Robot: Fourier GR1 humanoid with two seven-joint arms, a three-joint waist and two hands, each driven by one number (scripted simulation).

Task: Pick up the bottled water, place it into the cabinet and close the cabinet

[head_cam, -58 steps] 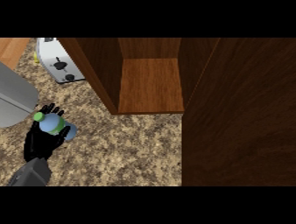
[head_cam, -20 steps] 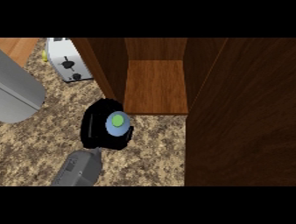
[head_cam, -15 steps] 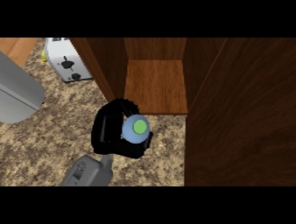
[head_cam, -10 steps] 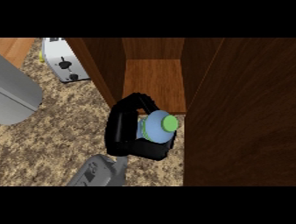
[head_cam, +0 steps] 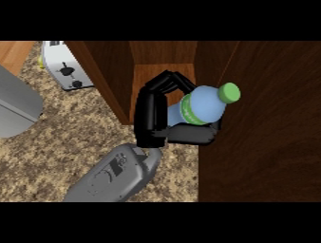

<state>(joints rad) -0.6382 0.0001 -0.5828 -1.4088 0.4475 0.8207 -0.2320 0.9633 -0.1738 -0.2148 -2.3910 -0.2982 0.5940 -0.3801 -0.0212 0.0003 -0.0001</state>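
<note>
Left hand [head_cam: 151, 118], black, on a grey forearm [head_cam: 118, 174] that enters from the near edge of the head view, is closed around the clear blue plastic water bottle with a green label band and green cap [head_cam: 202, 105]. Fingers [head_cam: 165, 83] curl over the far side of the bottle; the thumb [head_cam: 188, 135] wraps under its near side. The bottle is held tilted, cap pointing right and slightly far, with the cap [head_cam: 228, 92] touching or just in front of the dark wooden cabinet door [head_cam: 272, 118] that stands open on the right.

Bottle position: at the mouth of the brown wooden cabinet [head_cam: 110, 71], above the near edge of its lighter wooden shelf [head_cam: 153, 71], between the cabinet's left wall and the open door. Whether the bottle's base rests on the shelf cannot be determined; the hand hides it.

Speckled beige stone counter [head_cam: 58, 137] lies near and left of the cabinet. A white toaster with black slots [head_cam: 65, 70] stands at far left, just beside the cabinet's left wall. A grey metal rounded appliance [head_cam: 5, 104] occupies the left edge, well apart from the hand.
</note>
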